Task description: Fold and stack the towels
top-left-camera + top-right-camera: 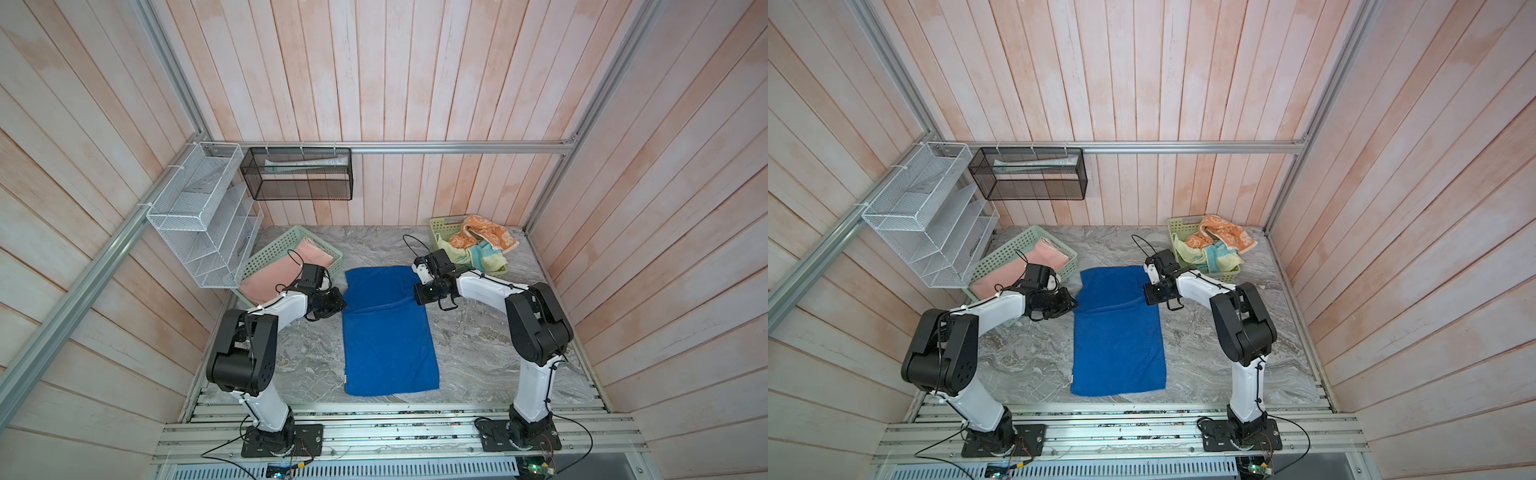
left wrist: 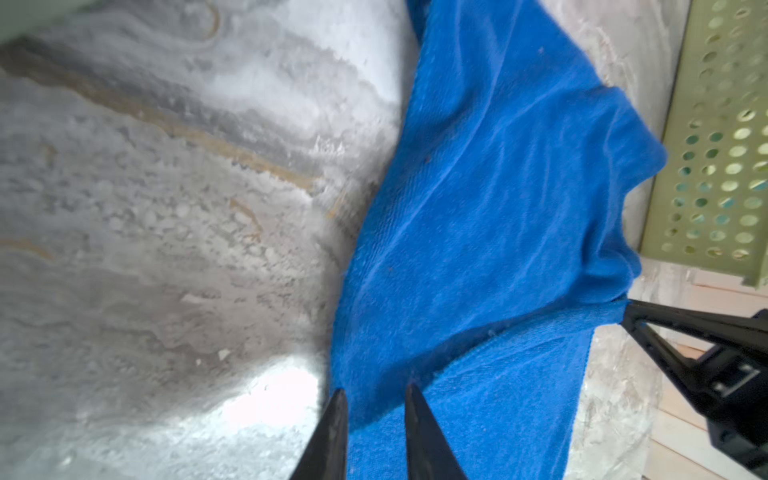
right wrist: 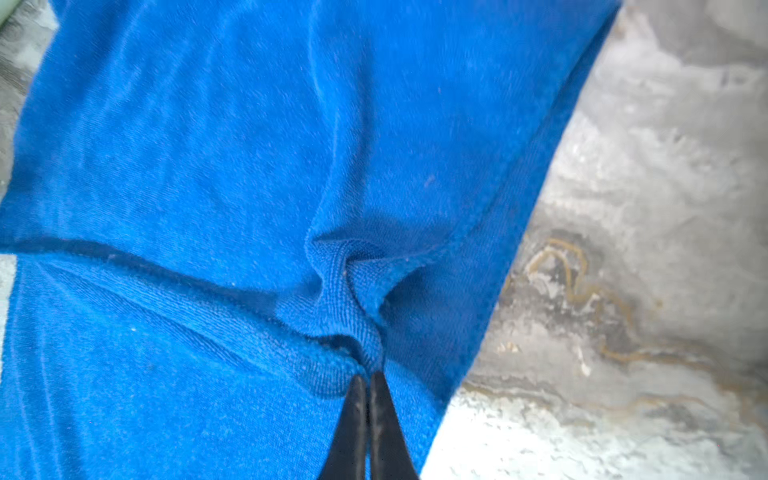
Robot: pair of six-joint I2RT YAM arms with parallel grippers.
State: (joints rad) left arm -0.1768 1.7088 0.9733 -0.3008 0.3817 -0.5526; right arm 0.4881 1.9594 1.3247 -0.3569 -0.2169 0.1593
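Marble — right gripper pinches towel (edge, seemingly).

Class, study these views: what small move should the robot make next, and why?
Probably close the left pincer, whose open tips straddle the edge of the blue towel. The right pincer is shut on a bunched corner opposite, and lifting one-sided would likely skew the fold.

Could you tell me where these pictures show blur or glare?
Left wrist view: the marbled table is smeared, with a glare patch near the left gripper. Right wrist view: the blue towel is sharpest at the pinched fold. Both top views: sharp, evenly lit.
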